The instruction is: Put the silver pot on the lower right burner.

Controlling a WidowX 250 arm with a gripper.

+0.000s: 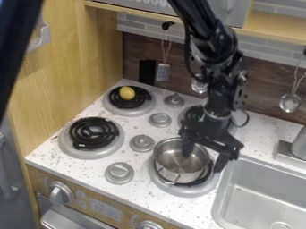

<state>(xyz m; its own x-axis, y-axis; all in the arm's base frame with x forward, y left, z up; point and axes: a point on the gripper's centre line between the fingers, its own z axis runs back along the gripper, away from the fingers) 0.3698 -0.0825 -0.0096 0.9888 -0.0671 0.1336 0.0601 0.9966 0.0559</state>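
Note:
The silver pot (170,167) stands upright over the lower right burner (179,190), somewhat toward its upper left, with black coil showing along the pot's lower right side. My gripper (203,163) hangs down at the pot's right side and is open. One finger dips inside the pot, while the other is outside it on the right, so the pot's right rim lies between them with space around it.
A yellow egg-shaped object (126,93) rests on the upper left burner. The lower left burner (94,133) has a bare coil. Grey knobs (142,143) stand between burners; the sink (263,188) is at right.

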